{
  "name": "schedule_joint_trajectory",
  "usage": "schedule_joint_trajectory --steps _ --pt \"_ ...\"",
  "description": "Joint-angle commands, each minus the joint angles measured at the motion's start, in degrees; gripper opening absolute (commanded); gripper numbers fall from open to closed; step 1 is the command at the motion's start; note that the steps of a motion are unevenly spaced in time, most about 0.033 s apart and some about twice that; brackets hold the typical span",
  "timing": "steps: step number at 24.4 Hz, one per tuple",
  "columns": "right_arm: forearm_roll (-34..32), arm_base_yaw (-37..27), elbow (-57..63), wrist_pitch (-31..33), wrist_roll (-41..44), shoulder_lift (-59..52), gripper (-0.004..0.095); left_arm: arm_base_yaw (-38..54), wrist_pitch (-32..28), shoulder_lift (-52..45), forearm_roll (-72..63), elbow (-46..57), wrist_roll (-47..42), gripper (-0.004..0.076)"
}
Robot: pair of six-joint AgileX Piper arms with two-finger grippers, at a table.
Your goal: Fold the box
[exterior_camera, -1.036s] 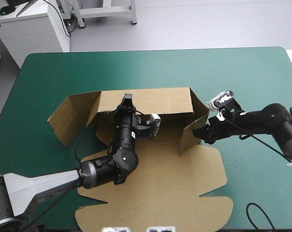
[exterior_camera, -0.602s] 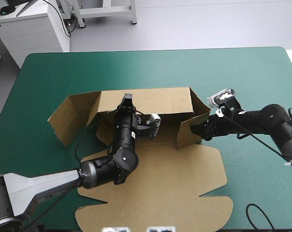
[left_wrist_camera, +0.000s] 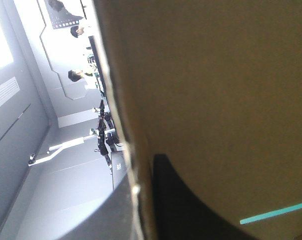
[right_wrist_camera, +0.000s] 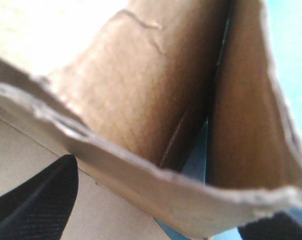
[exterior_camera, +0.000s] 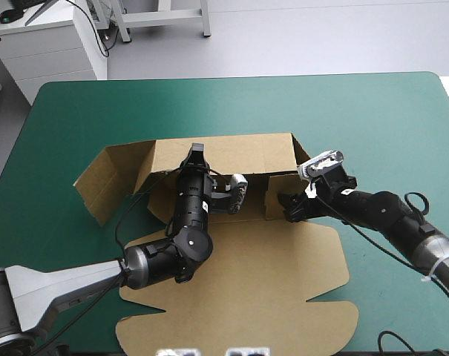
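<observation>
We see the box [exterior_camera: 283, 282] lying near the middle of the teal-green table [exterior_camera: 372, 111], partly raised. Its long far wall [exterior_camera: 239, 154] stands upright, and the lid [exterior_camera: 231, 311] lies flat toward the near edge. At the wall's left end a side panel [exterior_camera: 105, 182] stands splayed outward on the cover. At the right end a shorter flap [exterior_camera: 274, 197] stands turned in toward the middle of the box. The left gripper [exterior_camera: 197, 150] reaches up from over the box floor to the wall's top edge. In its wrist view we see brown board filling the right part of the frame, with one black finger [left_wrist_camera: 170, 200] pressed flat against it and a dark shape on the other side of the edge, so we read it as pinching the wall. The right gripper [exterior_camera: 289, 208] sits against the right-hand flap. Its wrist view shows its fingers [right_wrist_camera: 41, 200] spread wide apart, with the flap's ragged edge running between them, so it is not clamped on the board.
</observation>
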Motion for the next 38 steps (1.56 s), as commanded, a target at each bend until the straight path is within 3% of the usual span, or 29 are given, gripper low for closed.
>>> schedule_joint_trajectory --steps 1,8,15,19,21,24,38 --pt "2.23 0.12 -1.45 -2.65 0.10 -1.81 0.0738 -0.02 0.78 -2.28 5.92 -2.94 0.07 0.0015" --pt "5.39 0.39 -1.45 -2.52 -1.84 -1.81 0.0738 -0.02 -1.68 -2.28 5.16 -5.12 0.07 0.0015" --pt "5.78 6.70 -1.45 -11.78 -1.23 -1.72 0.0727 -0.02 -1.77 -2.28 5.16 -5.12 0.07 0.0015" --pt "5.40 7.00 -1.36 -12.44 0.04 -1.72 0.0560 -0.02 -1.77 -2.28 5.16 -5.12 0.07 0.0015" --pt "5.41 7.00 -1.36 -12.59 0.15 -1.72 0.0400 -0.02 -1.77 -2.28 5.16 -5.12 0.07 0.0015" --pt "5.28 7.00 -1.36 -12.35 0.11 -1.72 0.0017 -0.02 -1.77 -2.28 5.16 -5.12 -0.04 0.0015" --pt "5.54 7.00 -1.36 -11.27 0.94 0.69 -0.0015 -0.02 -1.06 -1.97 6.24 -5.78 -0.37 0.0016"
